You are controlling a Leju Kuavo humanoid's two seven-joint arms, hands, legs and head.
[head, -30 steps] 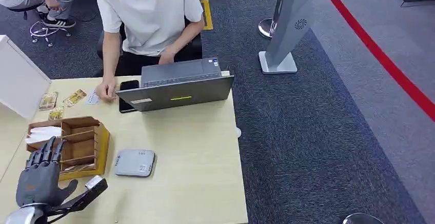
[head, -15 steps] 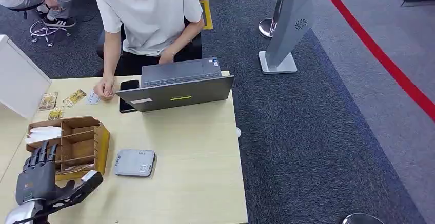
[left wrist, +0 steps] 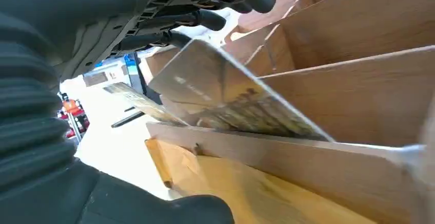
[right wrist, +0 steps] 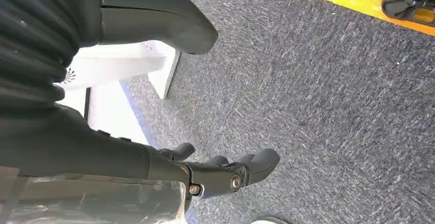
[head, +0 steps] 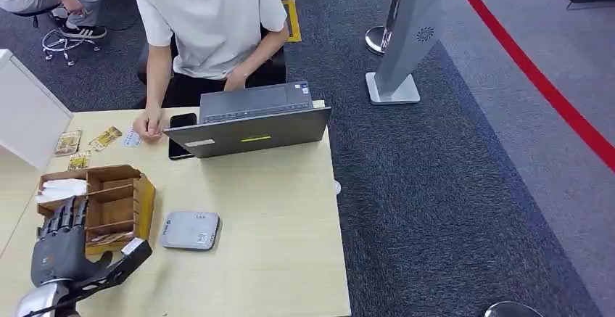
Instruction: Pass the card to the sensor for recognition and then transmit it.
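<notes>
My left hand (head: 61, 249) hovers at the near left of the table, fingers spread over the near end of a wooden card box (head: 122, 186). In the left wrist view a shiny printed card (left wrist: 225, 98) leans in the box's (left wrist: 359, 75) near slot. The dark fingers (left wrist: 205, 16) reach to its upper edge and the thumb (left wrist: 195, 208) stays below the box wall, so nothing is gripped. The flat grey sensor (head: 191, 230) lies on the table just right of the box. My right hand (right wrist: 225, 175) hangs over grey carpet, holding nothing.
A person in a white shirt sits across the table behind a grey laptop (head: 250, 132), one hand (head: 149, 125) by loose cards (head: 105, 138) and a phone (head: 179, 122). A white box (head: 29, 114) stands at far left. A grey sign stand (head: 406, 34) is on the carpet.
My left hand dipped back toward me, then came slightly forward and right over the box's near end. The person's hand stayed by the loose cards.
</notes>
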